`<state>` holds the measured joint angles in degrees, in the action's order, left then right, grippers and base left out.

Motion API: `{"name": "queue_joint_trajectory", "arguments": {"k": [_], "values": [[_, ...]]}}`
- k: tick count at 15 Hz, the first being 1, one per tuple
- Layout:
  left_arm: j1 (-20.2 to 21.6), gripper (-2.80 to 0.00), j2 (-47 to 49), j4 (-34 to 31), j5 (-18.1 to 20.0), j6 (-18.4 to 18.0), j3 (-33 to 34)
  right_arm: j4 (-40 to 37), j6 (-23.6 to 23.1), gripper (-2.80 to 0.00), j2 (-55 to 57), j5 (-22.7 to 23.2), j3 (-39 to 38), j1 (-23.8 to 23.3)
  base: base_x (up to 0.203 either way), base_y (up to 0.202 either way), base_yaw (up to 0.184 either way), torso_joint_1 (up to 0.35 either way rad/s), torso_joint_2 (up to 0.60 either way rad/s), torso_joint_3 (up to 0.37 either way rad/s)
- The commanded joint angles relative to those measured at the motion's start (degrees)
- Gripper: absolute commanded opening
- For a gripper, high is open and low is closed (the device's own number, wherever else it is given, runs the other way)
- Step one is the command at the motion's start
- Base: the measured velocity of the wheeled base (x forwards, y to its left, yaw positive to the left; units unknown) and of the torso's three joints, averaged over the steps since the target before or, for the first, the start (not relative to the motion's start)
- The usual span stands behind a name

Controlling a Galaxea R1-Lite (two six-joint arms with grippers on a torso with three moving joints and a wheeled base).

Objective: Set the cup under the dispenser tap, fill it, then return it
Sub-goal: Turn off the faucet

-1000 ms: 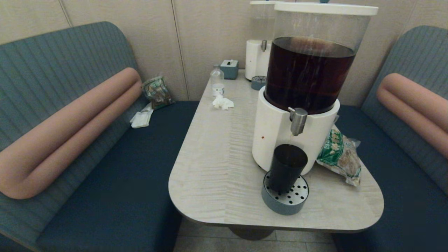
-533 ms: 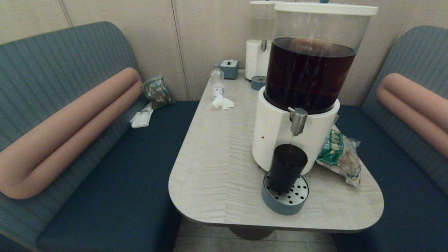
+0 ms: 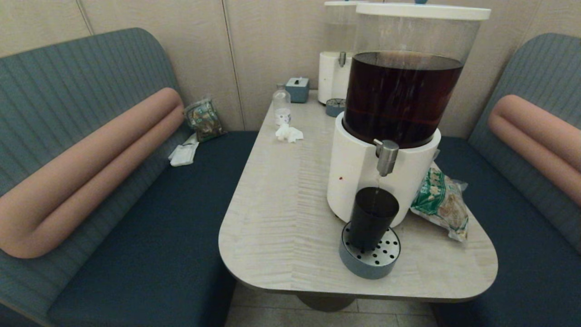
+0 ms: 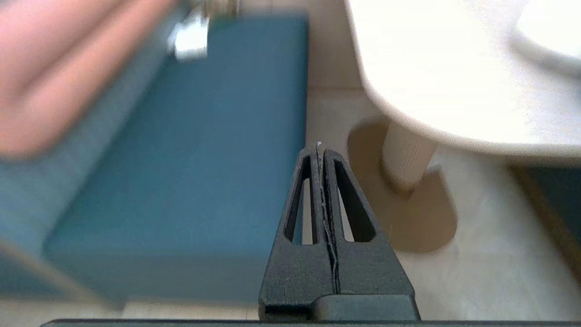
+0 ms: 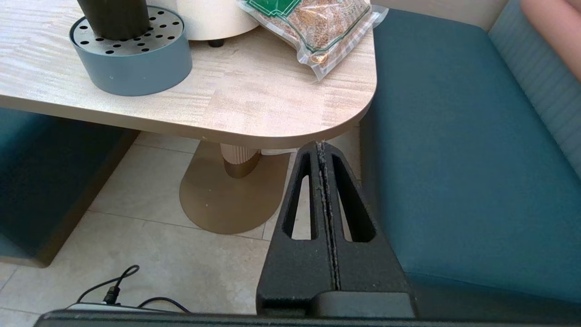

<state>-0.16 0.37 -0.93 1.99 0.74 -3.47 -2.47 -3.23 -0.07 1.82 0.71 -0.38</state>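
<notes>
The cup (image 3: 372, 219) sits on the drip tray (image 3: 368, 263) under the dispenser tap (image 3: 386, 156) near the surface's front edge, a thin stream now running in, so filling's underway while the left tool (image 4: 320, 150) and right tool (image 5: 321, 147) hang below, both closed and empty.

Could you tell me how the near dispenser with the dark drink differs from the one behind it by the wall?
The near dispenser holds dark brown drink; the far dispenser has a colourless tank. The near one has the cup standing on its drip tray under the dispenser tap; the far one's drip tray bears nothing. Both have white bases, steel spouts and blue-grey trays.
</notes>
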Motion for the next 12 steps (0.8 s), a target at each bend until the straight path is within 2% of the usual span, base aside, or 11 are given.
{"name": "queue_joint_trajectory", "arguments": {"k": [1,3,4,5,6,7,8,9,10,11,12], "values": [[-0.1,-2.80,5.2,-0.4,1.1,1.3,-10.4,0.0,0.0,-2.80,0.1,0.0,0.0,0.0,0.000,0.000,0.000,0.000,0.00,0.000],[-0.7,-2.80,17.4,0.1,2.9,5.9,-25.6,0.0,-0.1,-2.80,0.1,0.0,0.0,0.0,0.000,0.000,0.000,0.000,0.00,0.000],[-1.0,-2.80,26.2,1.1,4.4,10.2,-33.6,0.0,0.0,-2.80,0.1,0.0,0.0,0.0,0.000,0.000,0.000,0.000,0.00,0.000],[-1.3,-2.80,34.0,3.0,6.7,16.1,-40.2,0.0,-0.1,-2.80,0.1,0.0,0.0,-0.1,0.000,0.000,0.000,0.000,0.00,0.000],[-1.6,-2.80,40.8,6.0,10.2,23.7,-45.5,0.0,-0.1,-2.80,0.1,0.0,0.0,0.0,0.000,0.000,0.000,0.000,0.00,0.000],[-1.8,-2.80,46.6,11.2,15.3,35.6,-48.9,0.0,-0.1,-2.80,0.1,0.0,0.0,-0.1,0.000,0.000,0.000,0.000,0.00,0.000],[-2.0,-2.80,50.5,18.6,20.3,50.0,-50.0,0.0,0.0,-2.80,0.1,0.0,0.0,0.0,0.000,0.000,0.000,0.000,0.00,0.000],[-2.1,-2.80,53.6,29.8,24.2,62.6,-48.9,0.0,-0.1,-2.80,0.1,0.0,0.0,0.0,0.000,0.000,0.000,0.000,0.00,0.000],[-2.2,-2.80,57.9,44.6,26.9,71.9,-46.6,0.0,0.0,-2.80,0.1,0.0,0.0,0.0,0.000,0.000,0.000,0.000,0.00,0.000],[-2.2,-2.80,63.7,56.4,28.8,78.5,-44.1,0.0,-0.1,-2.80,0.1,0.0,0.0,0.0,0.000,0.000,0.000,0.000,0.00,0.000],[-2.3,-2.80,70.7,65.7,30.5,83.1,-41.8,0.0,0.0,-2.80,0.1,0.0,0.0,0.0,0.000,0.000,0.000,0.000,0.00,0.000]]}}
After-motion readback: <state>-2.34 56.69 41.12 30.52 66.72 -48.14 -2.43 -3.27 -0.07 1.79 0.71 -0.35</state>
